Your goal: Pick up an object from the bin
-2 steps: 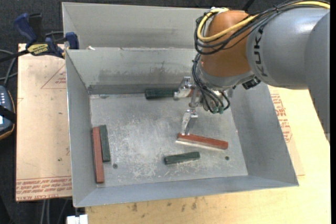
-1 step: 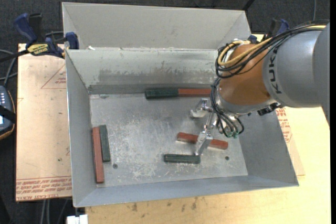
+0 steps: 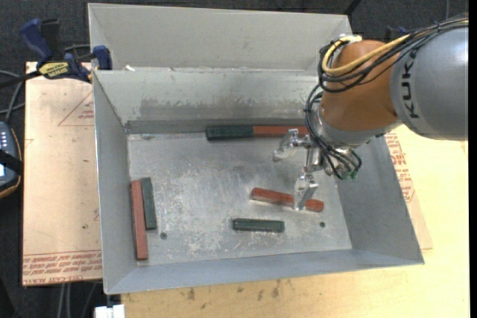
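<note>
My gripper (image 3: 293,176) hangs low in the right half of the bin, open, with its two metal fingers spread apart. One fingertip (image 3: 304,199) comes down on or just over the right part of a flat red bar (image 3: 276,197) that lies slightly tilted on the bin floor. The other fingertip (image 3: 282,152) is up and to the left, over bare floor. Nothing is between the fingers. A dark green bar (image 3: 258,225) lies just in front of the red one.
Along the back wall lie a dark green bar (image 3: 229,132) and a red bar (image 3: 271,130), end to end. At the left side a long red bar (image 3: 139,220) and a shorter dark green bar (image 3: 149,203) lie side by side.
</note>
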Available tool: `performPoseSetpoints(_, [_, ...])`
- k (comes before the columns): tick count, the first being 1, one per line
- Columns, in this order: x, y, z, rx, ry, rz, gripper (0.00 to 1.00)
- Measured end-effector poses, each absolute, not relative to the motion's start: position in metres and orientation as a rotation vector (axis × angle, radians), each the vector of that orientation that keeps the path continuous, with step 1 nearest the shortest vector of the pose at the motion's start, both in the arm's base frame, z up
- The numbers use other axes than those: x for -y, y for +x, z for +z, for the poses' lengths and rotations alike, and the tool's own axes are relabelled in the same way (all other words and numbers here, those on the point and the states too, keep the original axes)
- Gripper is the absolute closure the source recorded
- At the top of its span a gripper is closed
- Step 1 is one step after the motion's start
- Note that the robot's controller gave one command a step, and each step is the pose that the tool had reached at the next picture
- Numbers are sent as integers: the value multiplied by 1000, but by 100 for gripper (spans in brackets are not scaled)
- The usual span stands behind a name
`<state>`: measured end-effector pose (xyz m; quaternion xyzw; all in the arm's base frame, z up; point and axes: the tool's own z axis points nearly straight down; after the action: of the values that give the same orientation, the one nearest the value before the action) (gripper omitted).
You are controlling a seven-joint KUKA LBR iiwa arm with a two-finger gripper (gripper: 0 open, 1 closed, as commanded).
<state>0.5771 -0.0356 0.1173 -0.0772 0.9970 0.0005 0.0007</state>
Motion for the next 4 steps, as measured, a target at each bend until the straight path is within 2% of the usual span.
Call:
performPoseSetpoints(1, [34, 571, 77, -3136, 105, 3, 0])
performPoseSetpoints(2, [34, 571, 73, -3120, 9, 2, 0])
performPoseSetpoints(3, [33, 576, 81, -3124, 105, 2, 100])
performPoseSetpoints(4, [33, 576, 81, -3124, 105, 1, 100])
